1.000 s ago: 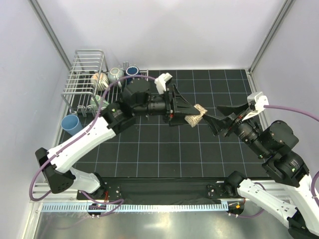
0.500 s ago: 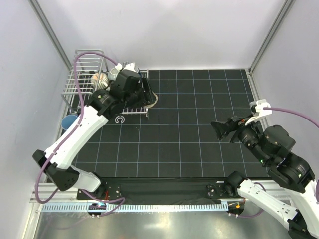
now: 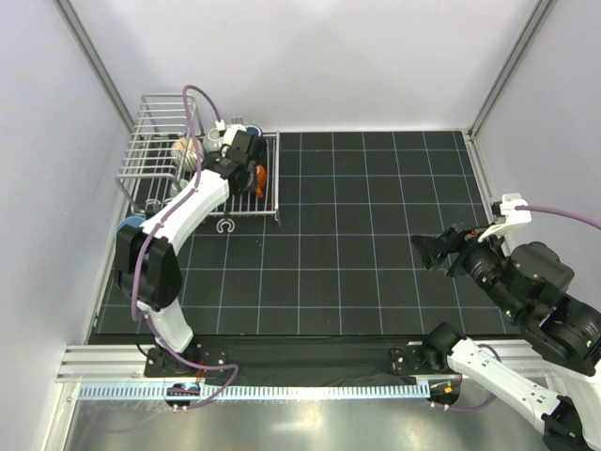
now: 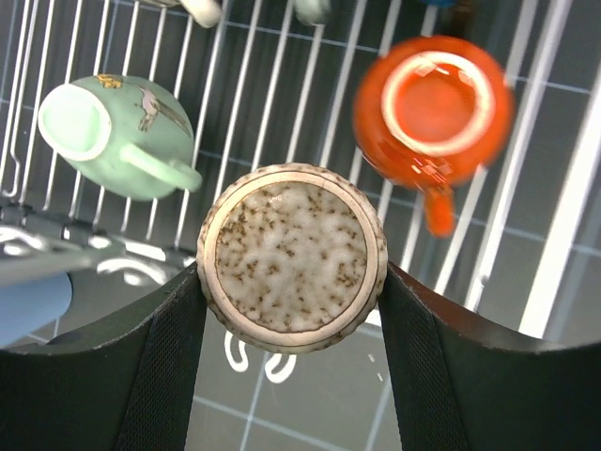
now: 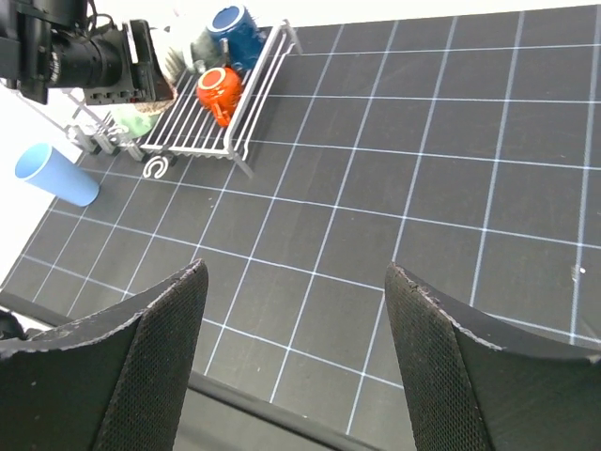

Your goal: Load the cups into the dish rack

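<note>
My left gripper (image 4: 291,272) is shut on a small tan speckled cup (image 4: 291,256), held base-up over the near edge of the silver wire dish rack (image 4: 554,178). On the rack's flat slats lie an orange-brown cup (image 4: 432,113) and a pale green cup (image 4: 113,136). In the top view my left gripper (image 3: 250,177) is over the rack (image 3: 155,122), beside the orange cup (image 3: 262,177); a ribbed cream cup (image 3: 186,148) sits further back. My right gripper (image 3: 434,252) is open and empty over the mat at the right, also seen in its wrist view (image 5: 296,271).
A light blue tumbler (image 5: 56,174) lies on the mat left of the rack (image 5: 258,89). A dark blue cup (image 5: 235,28) sits at the rack's far end. White walls and metal posts enclose the black gridded mat (image 3: 376,197).
My left arm carried the tan cup from the middle of the mat left and back to over the rack. My right gripper let go of it and drew back to the right.
</note>
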